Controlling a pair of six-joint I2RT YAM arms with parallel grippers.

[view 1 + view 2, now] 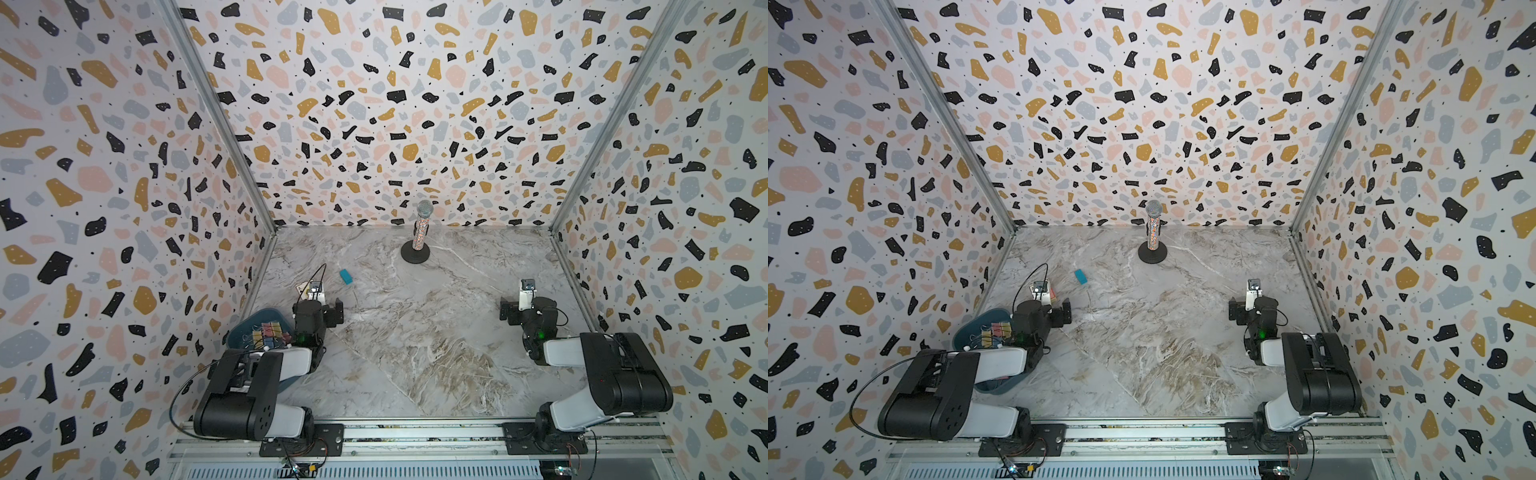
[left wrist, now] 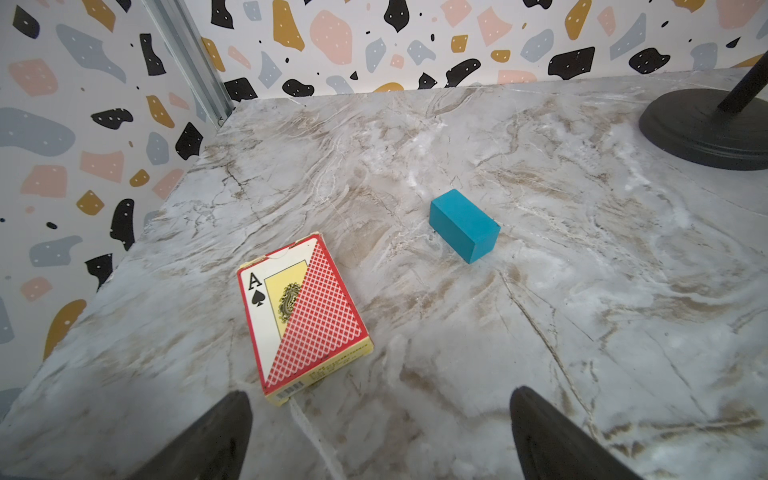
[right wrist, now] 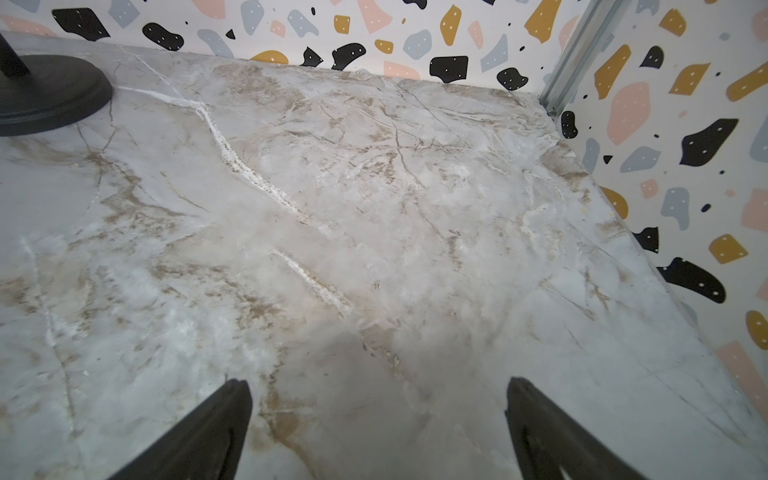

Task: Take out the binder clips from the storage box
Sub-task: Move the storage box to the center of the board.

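I'm seeing the left gripper (image 2: 380, 395) gaping wide and empty, pointing away from the storage box (image 1: 259, 314). The box is sitting behind it and to its left, with the binder clips (image 1: 268, 332) lying inside. The right gripper (image 3: 376, 382), likewise spread and empty, is waiting well apart, so I'm favouring the left.

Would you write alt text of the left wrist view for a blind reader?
A box of playing cards and a teal block lie apart on a marble table, ahead of the open left gripper. A black stand base sits beyond.
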